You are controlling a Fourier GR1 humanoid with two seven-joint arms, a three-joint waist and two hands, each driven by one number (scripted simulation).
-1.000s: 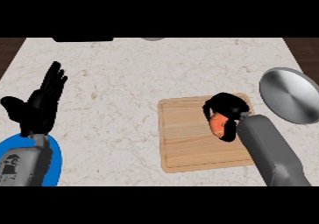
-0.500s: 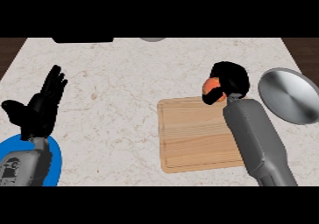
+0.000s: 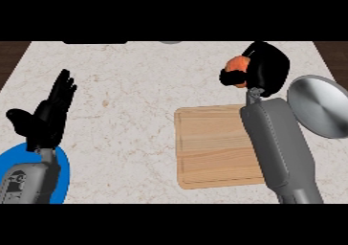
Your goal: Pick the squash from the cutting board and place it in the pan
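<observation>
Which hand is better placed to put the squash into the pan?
The right hand: it holds the squash beside the pan. The left hand rests open across the counter.

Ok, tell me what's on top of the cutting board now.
No object rests on the cutting board; bare wood shows. The right forearm covers its right edge, hiding anything there. The squash is beyond the board, the right hand fingers curled round it.
</observation>
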